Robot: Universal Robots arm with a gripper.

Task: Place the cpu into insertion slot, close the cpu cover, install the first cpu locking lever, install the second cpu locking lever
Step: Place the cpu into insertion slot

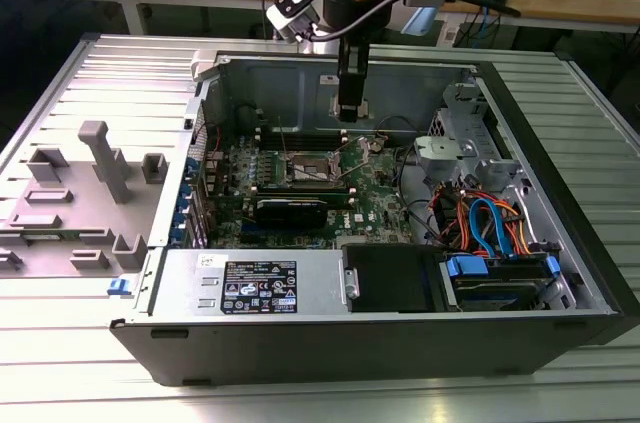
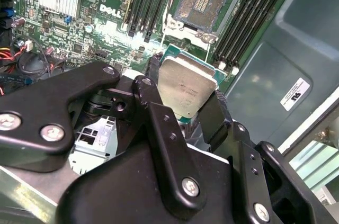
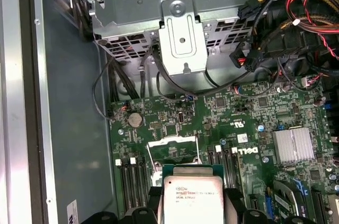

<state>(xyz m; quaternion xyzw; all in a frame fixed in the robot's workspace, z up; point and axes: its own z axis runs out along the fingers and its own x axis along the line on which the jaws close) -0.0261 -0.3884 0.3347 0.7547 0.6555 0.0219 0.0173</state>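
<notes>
1. Pincer point(image 2: 185, 92) is closing narrowly on the cpu point(image 2: 186, 87). A black finger point(image 2: 214, 115) is pressing on each of two opposite edges, and the dull silver top is facing the camera in both wrist views.
2. Cpu is hanging clear of the green motherboard point(image 2: 106, 38), not touching it.
3. Insertion slot point(image 2: 204, 1) is lying uncovered just beyond the cpu, its dark centre exposed.
4. Long black memory slots point(image 2: 145, 1) are running along both flanks of the insertion slot.
5. Cpu cover point(image 3: 173, 151) is standing raised as a thin metal frame just past the held cpu in the first wrist view.
6. In the exterior view the arm is reaching down into the open computer case point(image 1: 350, 348). The pincer is hovering at roughly 1 o'clock from the insertion slot.
7. Blue and orange cables point(image 1: 490, 218) are bunching at 3 o'clock of the slot, and the power supply point(image 1: 260, 285) is sitting at 6 o'clock.
8. Case is lying on its side on the ribbed metal counter point(image 1: 300, 398). A grey moulded fixture point(image 1: 95, 168) is resting at 9 o'clock of the case.
</notes>
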